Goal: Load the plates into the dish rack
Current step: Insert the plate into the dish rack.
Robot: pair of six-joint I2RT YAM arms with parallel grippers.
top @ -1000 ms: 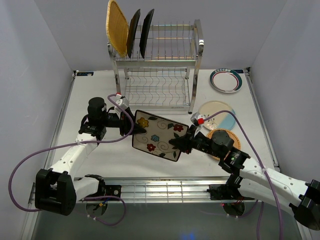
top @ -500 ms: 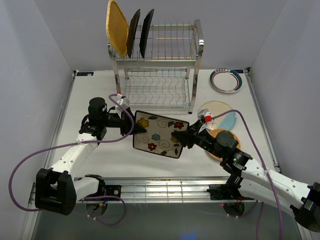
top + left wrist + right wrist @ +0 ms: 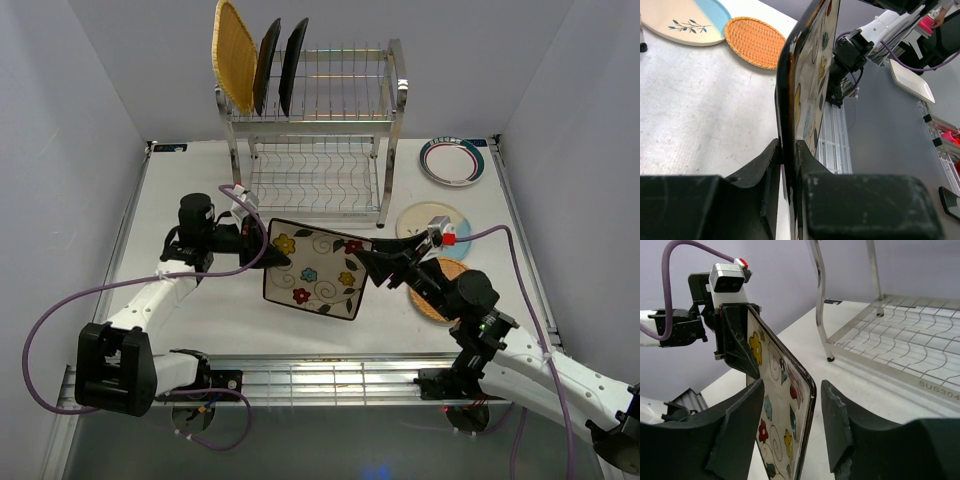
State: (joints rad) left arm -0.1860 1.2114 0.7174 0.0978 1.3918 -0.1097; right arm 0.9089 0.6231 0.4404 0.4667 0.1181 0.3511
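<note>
Top external showed the left gripper [image 3: 278,258] pinching the floral plate [image 3: 318,270] at nine o'clock; the right gripper [image 3: 366,265], at three, stood parted astride its rim, seemingly not touching.

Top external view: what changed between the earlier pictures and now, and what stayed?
The right gripper opened, letting go of the floral plate while still straddling its right edge. The left gripper stays clamped on the left edge; the plate remains raised, the dish rack unchanged.
</note>
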